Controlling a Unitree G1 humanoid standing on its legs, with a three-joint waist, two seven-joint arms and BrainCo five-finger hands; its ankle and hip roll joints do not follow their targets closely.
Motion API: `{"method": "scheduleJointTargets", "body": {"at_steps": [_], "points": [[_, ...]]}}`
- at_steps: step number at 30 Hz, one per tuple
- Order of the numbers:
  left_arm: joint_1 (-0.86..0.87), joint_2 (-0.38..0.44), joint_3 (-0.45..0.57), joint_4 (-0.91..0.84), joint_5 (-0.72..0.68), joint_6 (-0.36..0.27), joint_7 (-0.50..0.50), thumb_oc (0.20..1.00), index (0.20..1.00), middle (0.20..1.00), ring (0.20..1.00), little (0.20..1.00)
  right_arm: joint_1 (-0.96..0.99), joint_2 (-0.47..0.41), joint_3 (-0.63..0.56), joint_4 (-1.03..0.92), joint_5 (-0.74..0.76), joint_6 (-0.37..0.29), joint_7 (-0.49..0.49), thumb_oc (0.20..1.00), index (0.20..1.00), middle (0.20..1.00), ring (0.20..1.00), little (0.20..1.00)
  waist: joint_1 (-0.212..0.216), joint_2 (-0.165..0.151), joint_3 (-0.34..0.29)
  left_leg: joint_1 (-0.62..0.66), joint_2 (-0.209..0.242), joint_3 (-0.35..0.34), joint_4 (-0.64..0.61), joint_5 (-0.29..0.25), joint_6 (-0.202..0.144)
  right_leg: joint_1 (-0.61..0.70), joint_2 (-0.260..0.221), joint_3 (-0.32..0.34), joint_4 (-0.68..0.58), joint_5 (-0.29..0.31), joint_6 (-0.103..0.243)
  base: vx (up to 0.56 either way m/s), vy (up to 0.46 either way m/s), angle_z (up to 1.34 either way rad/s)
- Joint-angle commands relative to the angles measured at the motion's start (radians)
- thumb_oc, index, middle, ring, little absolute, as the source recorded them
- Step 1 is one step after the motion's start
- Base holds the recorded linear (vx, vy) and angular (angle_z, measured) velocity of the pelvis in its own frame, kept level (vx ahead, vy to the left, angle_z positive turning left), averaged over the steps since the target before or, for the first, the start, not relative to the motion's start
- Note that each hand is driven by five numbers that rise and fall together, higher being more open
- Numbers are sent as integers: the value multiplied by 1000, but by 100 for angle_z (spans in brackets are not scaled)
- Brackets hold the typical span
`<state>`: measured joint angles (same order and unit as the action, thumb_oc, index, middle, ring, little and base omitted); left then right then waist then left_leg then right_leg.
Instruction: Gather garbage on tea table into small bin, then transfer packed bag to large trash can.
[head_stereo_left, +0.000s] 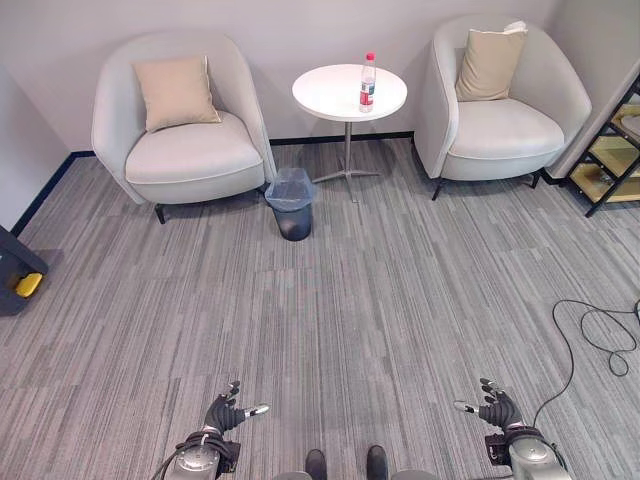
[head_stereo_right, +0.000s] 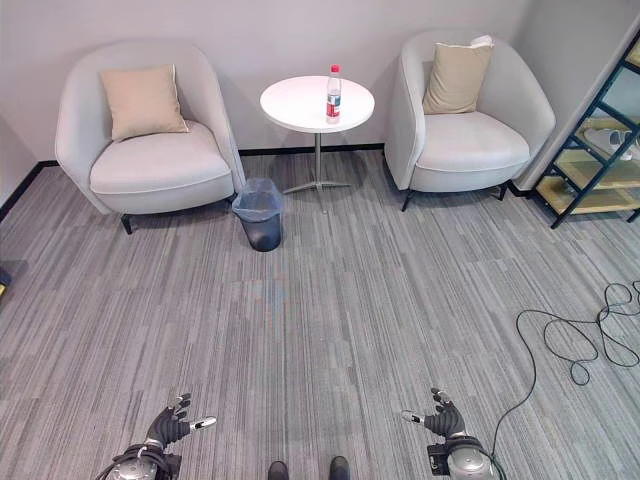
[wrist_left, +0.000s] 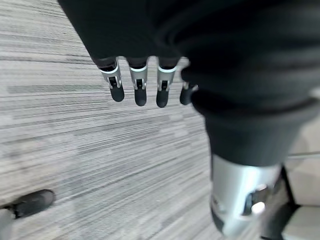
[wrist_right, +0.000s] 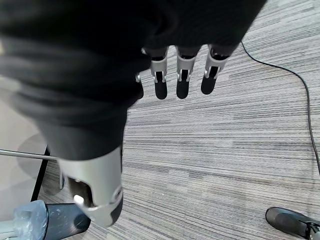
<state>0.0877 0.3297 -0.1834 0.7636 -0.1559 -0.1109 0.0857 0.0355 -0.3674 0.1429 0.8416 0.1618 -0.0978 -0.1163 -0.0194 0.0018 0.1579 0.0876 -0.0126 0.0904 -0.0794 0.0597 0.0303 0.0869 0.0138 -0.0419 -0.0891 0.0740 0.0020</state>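
Left eye view: nearest, the left hand (head_stereo_left: 224, 413) and right hand (head_stereo_left: 495, 408) hang over carpet, fingers spread, empty. The right eye view shows more of the shelf (head_stereo_right: 598, 140). Farther off, a lined small bin (head_stereo_left: 291, 202) stands beside the round table (head_stereo_left: 330, 95), which carries a bottle (head_stereo_left: 368, 83).

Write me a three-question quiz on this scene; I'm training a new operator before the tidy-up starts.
1. True or false: the bottle stands upright on the round table.
2. Where is the small bin? A) on the floor between the left armchair and the table B) on the right armchair
3. What does the left hand or the right hand hold?

Key: 1 true; 2 A; 3 nothing, both are open.
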Motion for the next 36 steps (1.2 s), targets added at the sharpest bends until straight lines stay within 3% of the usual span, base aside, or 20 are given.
{"method": "scheduleJointTargets", "body": {"at_steps": [1, 11, 15, 19, 24, 26, 31, 33, 34, 35, 36], "points": [[-35, 10, 18, 32, -24, -27, 8, 1000, 1000, 1000, 1000, 1000, -35, -2, -22, 46, 58, -22, -17, 1000, 1000, 1000, 1000, 1000, -1, -18, -25, 3, 17, -7, 51, -128, -61, 45, -53, -28, 31, -147, 92, 14, 9, 4], [-2, 16, 44, -27, -49, -24, 5, 1000, 1000, 1000, 1000, 1000, -34, 6, -51, 13, 98, -17, -16, 1000, 1000, 1000, 1000, 1000, 19, -18, -7, -61, 0, -9, 118, -155, -43, 14, -77, -30, 52, -146, 108, 2, 68, 1], [2, 23, 46, -58, -59, -25, 2, 1000, 1000, 1000, 1000, 1000, -45, 5, -57, -5, 105, -11, -19, 1000, 1000, 1000, 1000, 1000, 29, -7, 10, -99, -17, -14, 145, -171, -16, -72, -101, -18, 183, -163, 127, 6, 158, -13], [-16, 31, 39, -60, -48, -23, 3, 1000, 1000, 1000, 1000, 1000, -51, 4, -46, -36, 97, -12, -19, 1000, 1000, 1000, 1000, 1000, 17, 10, 46, -88, -27, -19, 164, -198, 9, -197, -107, -16, 411, -149, 148, 53, 94, -12], [-18, 27, 37, -65, -47, -24, 6, 1000, 1000, 1000, 1000, 1000, -60, 0, -33, -67, 95, -15, -18, 1000, 1000, 1000, 1000, 1000, 5, 19, 58, -26, -26, -13, 138, -224, 7, -271, -111, -78, 362, -117, 132, 174, -12, -11], [-20, 20, 35, -63, -49, -22, 6, 1000, 1000, 1000, 1000, 1000, -63, -5, -24, -88, 88, -14, -22, 1000, 1000, 1000, 1000, 1000, -16, 19, 67, 37, -24, -18, 111, -247, -1, -329, -109, -125, 239, -70, 139, 322, -132, -11], [-30, 9, 29, -55, -28, -34, 6, 1000, 1000, 1000, 1000, 1000, -29, -15, -26, -131, 69, -17, -18, 1000, 1000, 1000, 1000, 1000, -48, 17, 63, 122, -28, -55, 91, -296, -22, -342, -108, -113, 140, -26, 147, 356, -157, 11], [-27, -2, 24, -46, -33, -35, 11, 1000, 1000, 1000, 1000, 1000, -25, -24, -24, -128, 64, -22, -17, 1000, 1000, 1000, 1000, 1000, -53, 34, 52, 121, -1, -61, 140, -267, -53, -330, -91, -121, 163, -22, 124, 270, -183, 47], [-27, -1, 24, -46, -33, -35, 11, 1000, 1000, 1000, 1000, 1000, -25, -23, -23, -128, 64, -22, -16, 1000, 1000, 1000, 1000, 1000, -55, 31, 50, 116, -4, -62, 140, -263, -53, -333, -94, -121, 162, -19, 124, 237, -196, 45], [-26, -6, 18, -46, -37, -34, 9, 1000, 1000, 1000, 1000, 1000, -23, -28, -22, -138, 64, -26, -14, 1000, 1000, 1000, 1000, 1000, -58, 45, 49, 108, 18, -63, 188, -222, -75, -316, -78, -115, 170, -34, 110, 270, -279, 31], [-28, -12, 8, -47, -40, -35, 1, 1000, 1000, 1000, 1000, 1000, -25, -35, -20, -139, 68, -36, -11, 1000, 1000, 1000, 1000, 1000, -55, 49, 50, 33, 49, -54, 364, -119, -124, -273, -68, -113, 158, -56, 82, 335, -369, 8]]}}
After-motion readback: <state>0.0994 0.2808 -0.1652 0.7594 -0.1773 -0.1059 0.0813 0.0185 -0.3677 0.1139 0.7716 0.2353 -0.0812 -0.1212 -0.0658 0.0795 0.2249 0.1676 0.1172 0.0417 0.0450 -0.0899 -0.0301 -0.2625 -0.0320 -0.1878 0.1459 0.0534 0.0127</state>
